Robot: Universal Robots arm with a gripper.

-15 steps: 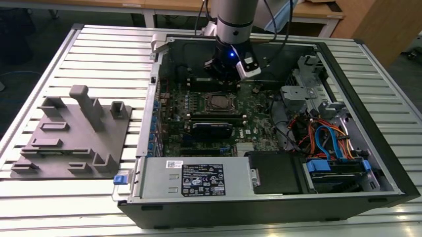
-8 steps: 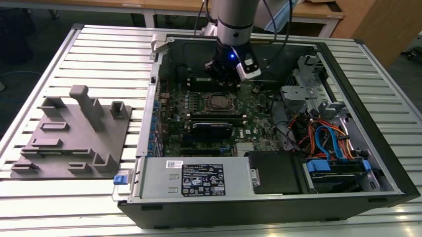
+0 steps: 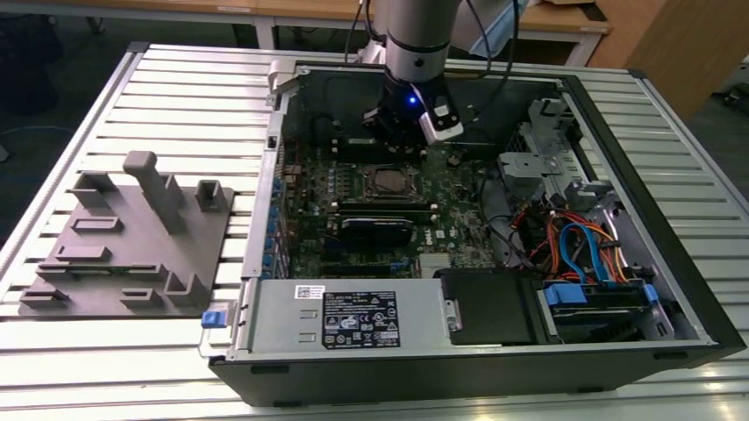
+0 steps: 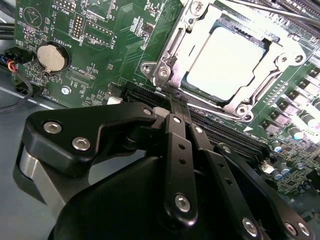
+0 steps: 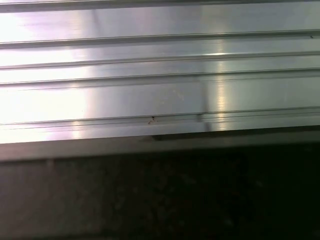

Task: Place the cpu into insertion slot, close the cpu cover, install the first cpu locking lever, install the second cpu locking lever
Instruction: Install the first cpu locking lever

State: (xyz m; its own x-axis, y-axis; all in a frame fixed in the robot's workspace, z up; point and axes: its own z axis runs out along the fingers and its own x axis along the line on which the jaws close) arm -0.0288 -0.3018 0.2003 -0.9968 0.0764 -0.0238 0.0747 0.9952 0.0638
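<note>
The cpu (image 4: 227, 57), a silver-grey square chip, lies in the insertion slot (image 3: 387, 181) on the green board of the open computer case. The cpu cover (image 4: 169, 55), a grey metal frame, lies flat around the chip. A thin locking lever rod (image 4: 272, 8) runs along one side of the socket; I cannot tell whether it is latched. My gripper (image 4: 176, 102) hangs just beside the socket over the memory slots, its black fingers (image 4: 172, 145) pressed together and holding nothing. In the exterior view the gripper (image 3: 401, 132) is above the board, just behind the socket.
Long black memory slots (image 4: 225, 132) and a coin battery (image 4: 51, 56) lie near the socket. A grey fixture tray (image 3: 117, 246) sits on the slatted table (image 5: 160, 90) at the exterior view's left. A power supply (image 3: 351, 320) and bundled cables (image 3: 585, 246) fill the case's front and right.
</note>
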